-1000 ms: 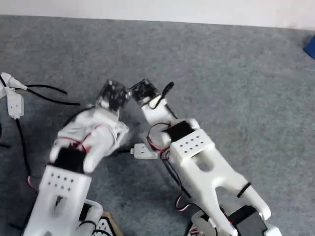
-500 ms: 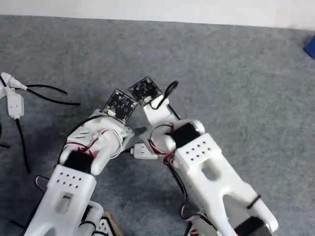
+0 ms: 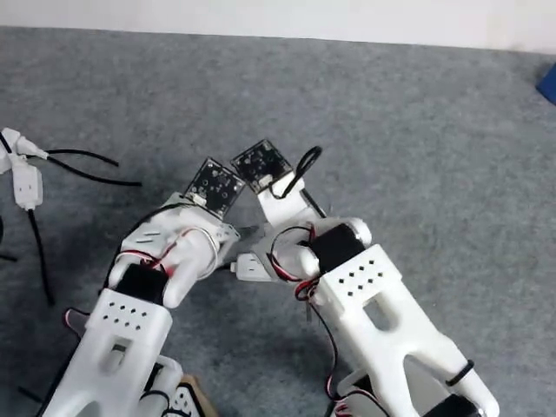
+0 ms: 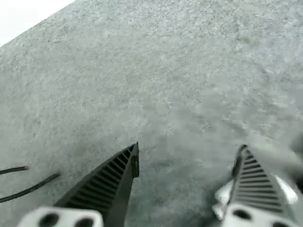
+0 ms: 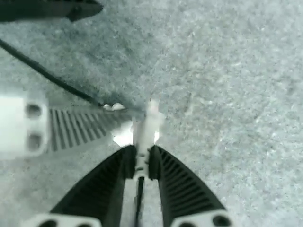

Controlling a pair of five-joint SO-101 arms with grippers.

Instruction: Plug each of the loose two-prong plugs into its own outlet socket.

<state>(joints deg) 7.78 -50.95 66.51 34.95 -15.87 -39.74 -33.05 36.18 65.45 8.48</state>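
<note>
High view is showing both arms leaning in over the grey counter (image 3: 417, 130). The left arm (image 3: 130, 304) is standing at 7 o'clock and the right arm (image 3: 373, 295) at 5 o'clock, with their wrists nearly touching just left of centre. A white outlet socket is lying between them, a little toward 7 o'clock of centre, partly covered by the right arm's wiring. Both hands are sitting under the wrists there, so this view is not giving their state.

Right wrist view is supplying it: the right hand (image 5: 141, 152) is clamped on a white plug, fingers pressed to either side. One ribbed finger of the left hand (image 4: 188, 149) is lying just beside the plug. Left wrist view is showing that hand with fingers wide apart, holding nothing, and two black cord ends (image 4: 28, 188) lying near one finger. A white blur is sitting against the other finger; what it is cannot be told.

The plug's prongs are not making out in any view. White fittings (image 3: 24, 178) at the 9 o'clock edge are being cut off by the frame, and plug or socket cannot be told. Black cords (image 3: 82, 165) are trailing from them toward centre. A blue corner (image 3: 549, 82) is being cut off at 2 o'clock.

The counter is stretching wide from 12 through 3 o'clock, well apart from cords and fittings.
</note>
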